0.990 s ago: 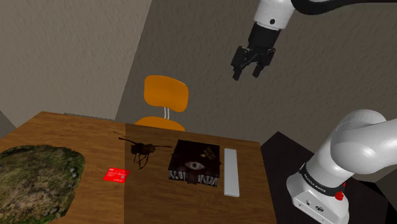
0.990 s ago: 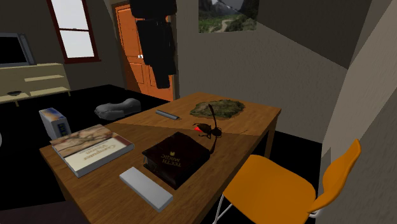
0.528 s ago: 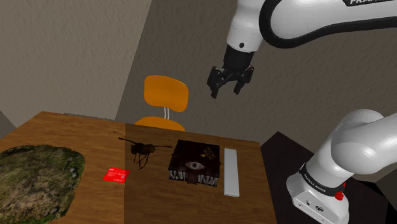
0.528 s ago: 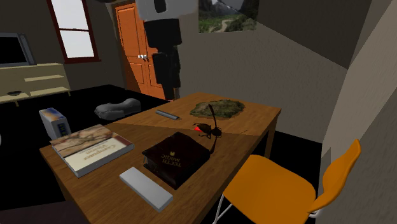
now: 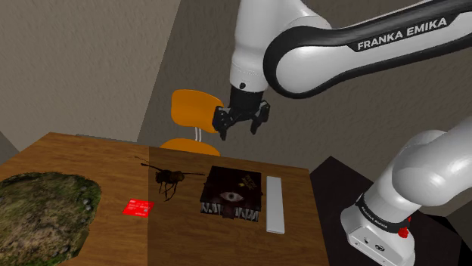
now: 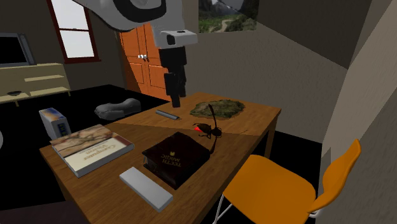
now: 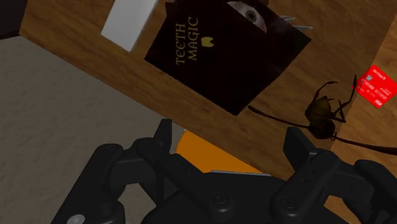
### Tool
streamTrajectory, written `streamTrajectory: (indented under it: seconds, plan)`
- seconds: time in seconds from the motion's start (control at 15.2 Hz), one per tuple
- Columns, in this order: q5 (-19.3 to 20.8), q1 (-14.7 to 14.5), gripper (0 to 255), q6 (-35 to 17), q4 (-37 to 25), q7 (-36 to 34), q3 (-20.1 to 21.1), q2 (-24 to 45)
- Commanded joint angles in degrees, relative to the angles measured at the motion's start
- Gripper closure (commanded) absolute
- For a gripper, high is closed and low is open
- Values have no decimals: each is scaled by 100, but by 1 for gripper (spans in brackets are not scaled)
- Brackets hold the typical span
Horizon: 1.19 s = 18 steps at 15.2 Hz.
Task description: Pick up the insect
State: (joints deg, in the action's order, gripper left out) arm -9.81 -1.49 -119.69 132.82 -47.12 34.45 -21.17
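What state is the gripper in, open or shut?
Open. In the wrist view the gripper has its two fingers standing apart, clasping nothing; the insect lies on the table beyond.

The room is dim, the bench [image 5: 76, 159] murky brown. A window [image 6: 75, 28] glows pale, and the white arm [image 5: 265, 30] catches the most light.

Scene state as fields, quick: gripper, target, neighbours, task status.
gripper: open, empty, in the air near the table edge by the orange chair
insect: dark, long-legged, lying on the table, not touched by the gripper
neighbours: dark book on one side, red card on the other
other: mossy mat; grey slab beside the book
status: not yet grasped
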Motion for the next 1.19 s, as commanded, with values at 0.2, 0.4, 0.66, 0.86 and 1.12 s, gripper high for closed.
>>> streamTrajectory:
  seconds: [0.2,0.4,0.66,0.86,1.12]
  plan:
    - [767,250,0,-489,-519,-1202,779,1221]
    - [1561,279,0,-610,-966,-2097,1117,2116]
    - [2714,-126,0,-536,-1711,-3251,1119,3376]
    - [3353,-646,0,-375,-2365,-3877,877,4222]
    - [3909,-1363,0,-106,-3359,-4418,502,5242]
